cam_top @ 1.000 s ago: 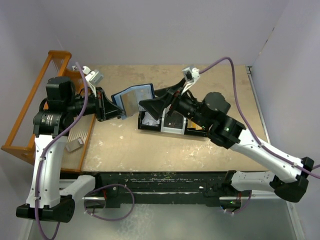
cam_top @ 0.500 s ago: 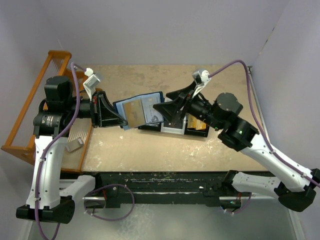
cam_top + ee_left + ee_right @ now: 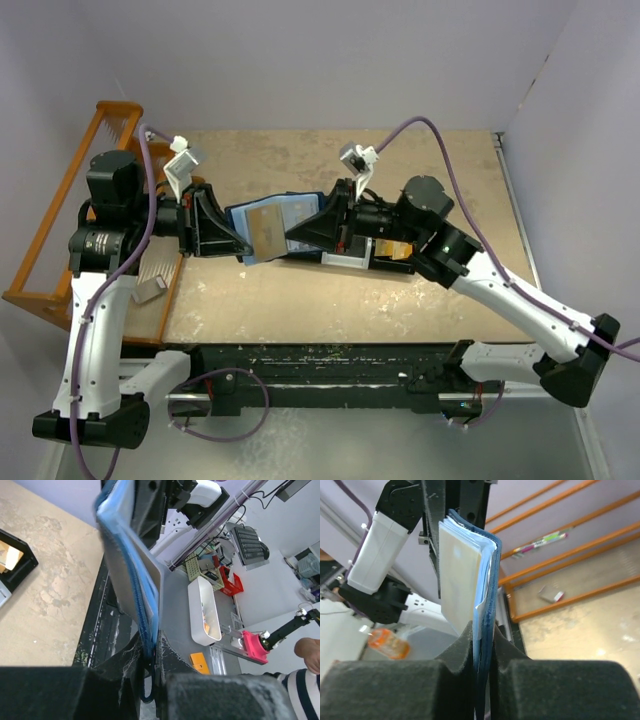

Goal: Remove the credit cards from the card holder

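The small dark navy-blue folding card holder [image 3: 293,213], paler inside, hangs open above the sandy desk [image 3: 300,300], spanning the gap between both arms. The left fingers [image 3: 228,238] are clenched on its left edge. The right fingers [image 3: 305,232] pinch its right edge, cover and leaves together. A beige card [image 3: 264,228] lies between them. Extraction seems just starting; next, the right fingers probably need the card alone, drawn away from the left fingers.

You see the card holder [image 3: 298,212], navy outside and pale blue-grey inside, spread open above the bench. Its ends are pinched by the left gripper [image 3: 240,242] and right gripper [image 3: 292,240]. A tan credit card [image 3: 266,228] sits in its inner face.
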You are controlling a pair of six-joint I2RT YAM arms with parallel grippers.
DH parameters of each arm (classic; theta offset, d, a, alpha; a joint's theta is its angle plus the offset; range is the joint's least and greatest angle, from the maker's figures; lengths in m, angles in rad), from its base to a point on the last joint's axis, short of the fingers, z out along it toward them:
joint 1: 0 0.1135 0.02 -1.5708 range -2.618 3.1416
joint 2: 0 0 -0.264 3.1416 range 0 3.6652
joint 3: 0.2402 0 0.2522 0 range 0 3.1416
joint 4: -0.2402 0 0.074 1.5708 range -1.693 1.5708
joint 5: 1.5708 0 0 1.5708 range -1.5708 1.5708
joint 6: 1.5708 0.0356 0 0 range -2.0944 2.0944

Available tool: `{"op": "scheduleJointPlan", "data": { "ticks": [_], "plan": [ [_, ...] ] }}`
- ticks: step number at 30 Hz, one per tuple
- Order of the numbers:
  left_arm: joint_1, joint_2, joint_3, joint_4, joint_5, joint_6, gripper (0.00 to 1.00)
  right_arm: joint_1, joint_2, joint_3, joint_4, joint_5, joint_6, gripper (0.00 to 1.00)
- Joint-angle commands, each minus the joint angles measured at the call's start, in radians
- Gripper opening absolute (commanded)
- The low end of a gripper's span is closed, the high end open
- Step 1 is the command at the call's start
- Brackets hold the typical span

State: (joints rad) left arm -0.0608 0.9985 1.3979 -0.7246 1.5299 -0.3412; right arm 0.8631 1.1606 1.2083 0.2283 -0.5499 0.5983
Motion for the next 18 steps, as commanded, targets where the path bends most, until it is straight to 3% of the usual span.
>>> {"op": "scheduleJointPlan", "data": {
  "ticks": [1, 3, 6, 8, 13, 18],
  "plan": [
    [0.001, -0.004, -0.01, 0.043, 0.148, 0.006, 0.15, -0.015, -0.001, 0.058, 0.048, -0.115, 0.064, 0.04],
    [0.001, -0.005, -0.019, 0.045, 0.144, 0.013, 0.25, -0.016, -0.023, 0.053, 0.05, -0.113, 0.064, 0.02],
    [0.0, -0.009, -0.029, 0.04, 0.116, 0.038, 0.57, -0.016, -0.052, 0.062, 0.034, -0.102, 0.065, 0.0],
    [0.001, -0.013, -0.025, 0.04, 0.082, 0.058, 0.67, -0.016, -0.059, 0.08, 0.005, -0.099, 0.065, 0.0],
    [0.001, -0.007, -0.001, 0.038, -0.065, 0.083, 0.71, -0.015, -0.006, 0.178, -0.148, -0.062, 0.021, 0.0],
    [0.001, 0.002, 0.03, 0.009, -0.046, 0.098, 0.74, -0.015, 0.07, 0.311, -0.414, -0.015, -0.075, 0.0]
  ]
}}
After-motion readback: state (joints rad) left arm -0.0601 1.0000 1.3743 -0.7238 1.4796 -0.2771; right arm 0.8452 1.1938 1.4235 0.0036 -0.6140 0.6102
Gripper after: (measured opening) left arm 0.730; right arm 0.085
